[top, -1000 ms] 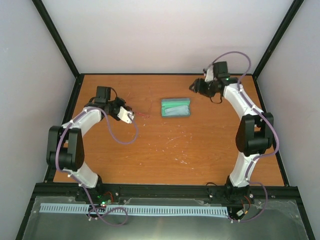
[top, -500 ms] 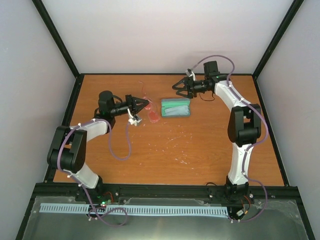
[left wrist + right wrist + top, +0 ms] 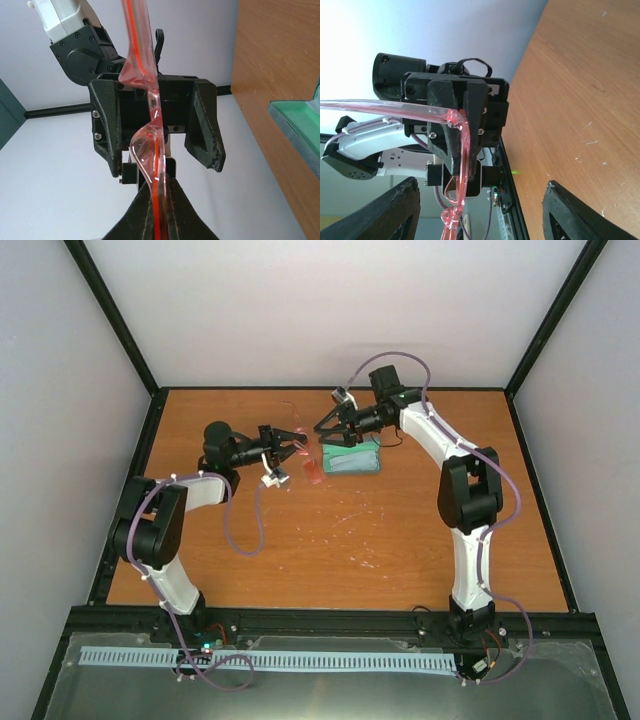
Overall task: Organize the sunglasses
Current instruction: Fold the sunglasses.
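Note:
The sunglasses [image 3: 311, 469] hang in the air just left of the grey-blue case [image 3: 353, 459], which lies open on the table. My left gripper [image 3: 297, 441] is shut on their thin red frame [image 3: 159, 210], and the pinkish lens [image 3: 144, 148] sticks out from the closed jaws. My right gripper [image 3: 323, 429] faces it, open, with its fingers [image 3: 204, 125] spread either side of the glasses without touching. In the right wrist view the sunglasses [image 3: 463, 150] sit ahead of the right gripper [image 3: 481, 189], and one arm [image 3: 370, 107] of the glasses runs off to the left.
The orange-brown table [image 3: 400, 530] carries only the case, whose green edge [image 3: 300, 125] shows in the left wrist view. A black frame rail [image 3: 330, 618] runs along the near edge and pale walls close in the other sides.
The left gripper has lifted the sunglasses off the table and carried them right toward the case. The right arm has swung left over the case and now faces the left gripper.

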`<state>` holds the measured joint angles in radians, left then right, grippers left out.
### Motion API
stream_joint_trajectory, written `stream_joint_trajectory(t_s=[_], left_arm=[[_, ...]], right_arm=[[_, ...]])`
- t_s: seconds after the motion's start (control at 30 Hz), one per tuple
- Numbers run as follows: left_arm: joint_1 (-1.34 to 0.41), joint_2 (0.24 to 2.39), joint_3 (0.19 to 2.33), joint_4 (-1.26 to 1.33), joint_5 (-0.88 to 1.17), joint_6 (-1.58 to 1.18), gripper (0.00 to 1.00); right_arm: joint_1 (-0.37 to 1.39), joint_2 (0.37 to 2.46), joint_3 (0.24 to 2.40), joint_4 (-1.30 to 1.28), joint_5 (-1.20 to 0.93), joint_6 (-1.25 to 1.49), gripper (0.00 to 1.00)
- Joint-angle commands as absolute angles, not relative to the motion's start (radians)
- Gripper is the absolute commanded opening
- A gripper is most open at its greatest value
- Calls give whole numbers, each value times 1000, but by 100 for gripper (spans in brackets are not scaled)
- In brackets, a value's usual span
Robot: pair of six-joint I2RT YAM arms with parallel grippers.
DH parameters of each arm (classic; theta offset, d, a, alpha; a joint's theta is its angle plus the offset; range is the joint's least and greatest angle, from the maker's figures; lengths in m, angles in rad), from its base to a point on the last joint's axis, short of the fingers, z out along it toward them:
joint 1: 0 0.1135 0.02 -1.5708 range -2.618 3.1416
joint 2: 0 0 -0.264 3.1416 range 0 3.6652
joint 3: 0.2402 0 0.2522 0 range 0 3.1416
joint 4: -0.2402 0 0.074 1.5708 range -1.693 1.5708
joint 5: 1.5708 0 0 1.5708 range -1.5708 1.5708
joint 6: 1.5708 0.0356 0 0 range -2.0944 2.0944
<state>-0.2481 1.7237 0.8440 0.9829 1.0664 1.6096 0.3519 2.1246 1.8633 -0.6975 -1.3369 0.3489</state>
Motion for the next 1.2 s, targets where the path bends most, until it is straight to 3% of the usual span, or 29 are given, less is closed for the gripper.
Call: stream_joint_trajectory(t_s=[0.0, 0.17, 0.47, 0.77, 1.03, 1.17], left_arm=[[-258, 1745, 879, 1057, 1113, 1574, 5], [-262, 1764, 894, 1072, 1091, 1542, 5], [-268, 1800, 918, 1094, 1092, 1532, 6], [-270, 1833, 935, 1099, 1093, 1534, 6], [-270, 1845, 946, 1109, 1095, 1524, 6], [-270, 1848, 947, 1115, 1096, 1519, 6]], right_arm=[[365, 2119, 1864, -729, -1398, 303, 66], [375, 2086, 1824, -737, -1426, 285, 62], [409, 2064, 1812, -768, -1439, 254, 65], [421, 2051, 1787, -771, -1443, 259, 47], [436, 2070, 1798, -756, -1441, 282, 45], [446, 2080, 1806, -750, -1443, 287, 35]])
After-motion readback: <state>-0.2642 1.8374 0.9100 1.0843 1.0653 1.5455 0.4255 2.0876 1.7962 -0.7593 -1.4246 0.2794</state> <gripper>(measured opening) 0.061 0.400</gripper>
